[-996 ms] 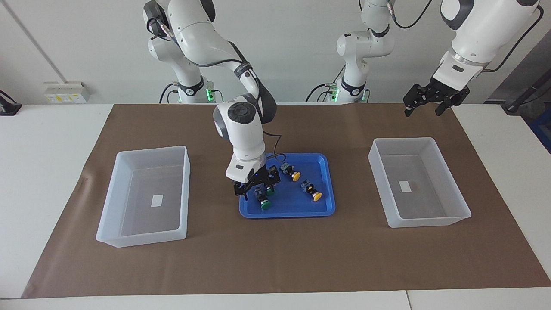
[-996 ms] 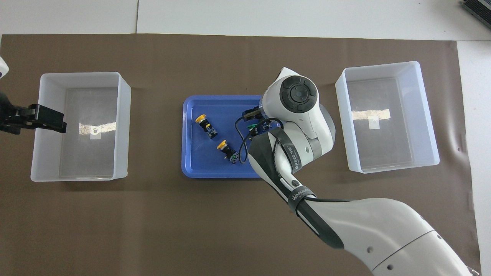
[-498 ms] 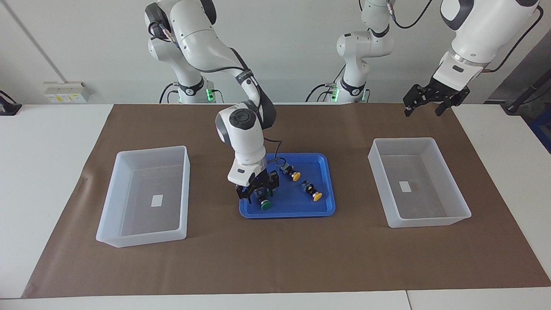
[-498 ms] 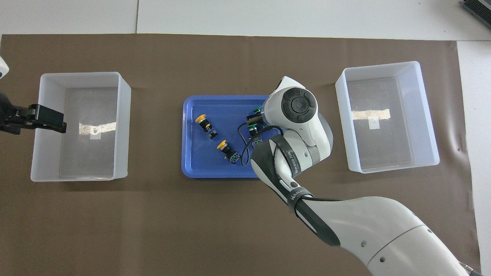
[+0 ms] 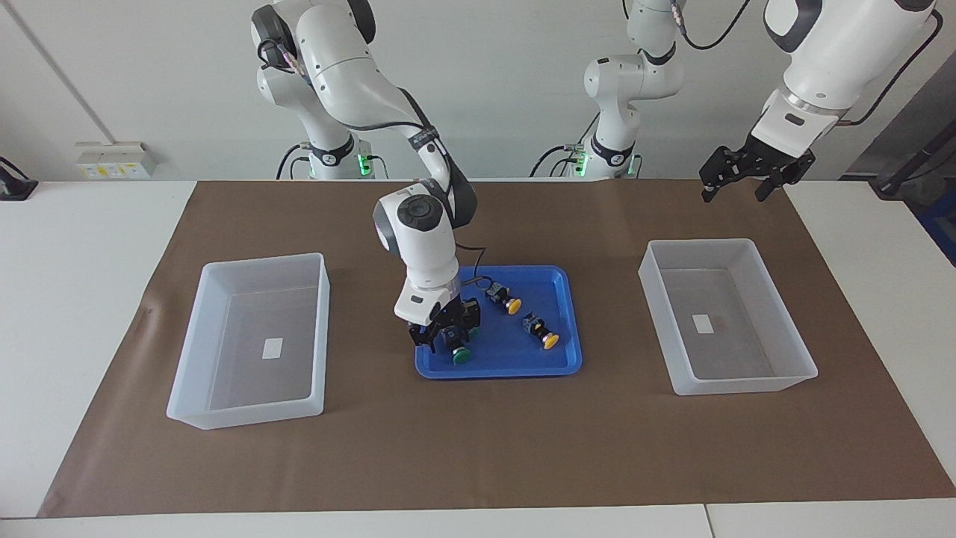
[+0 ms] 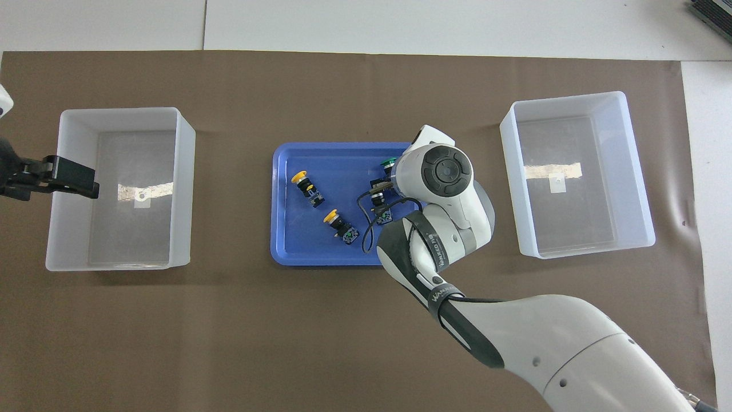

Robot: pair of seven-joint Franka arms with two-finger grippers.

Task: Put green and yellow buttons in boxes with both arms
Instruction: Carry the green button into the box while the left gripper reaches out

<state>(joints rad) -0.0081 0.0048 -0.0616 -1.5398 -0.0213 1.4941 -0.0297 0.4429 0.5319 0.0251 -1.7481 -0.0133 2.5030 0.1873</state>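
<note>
Counter [image 5: 89, 246]: white, carrying a brown mat [image 5: 478, 448].

Boxes, two, translucent, both holding only a label: one [image 5: 194, 351] at the mat's 9 o'clock in the facing view, toward the right arm's end; one [image 5: 792, 359] at 3 o'clock, toward the left arm's end.

Blue tray [image 5: 556, 366]: shallow, mat centre, between the boxes.

Right claw [image 5: 447, 334]: down in the tray at its 8 o'clock in the facing view, fingertips clamped on the body of a green button [image 5: 460, 356], whose cap faces away from the robots. The button sits low in the tray; whether it touches the floor cannot be told.

Left claw [image 5: 736, 187]: fingers spread, nothing between them, waiting above the mat near the box at the left arm's end.

Second green button [image 6: 390, 164]: only its body shows beside the right wrist in the overhead view.

Yellow buttons, two [image 5: 504, 297] [image 5: 541, 331]: lying in the tray, well apart from the claw.

Risk, judged: the grip is on a blocky body; an off-centre hold could let it twist or drop on lifting. The wrist cable [image 6: 363, 220] hangs close to the nearer yellow button and might snag it.
</note>
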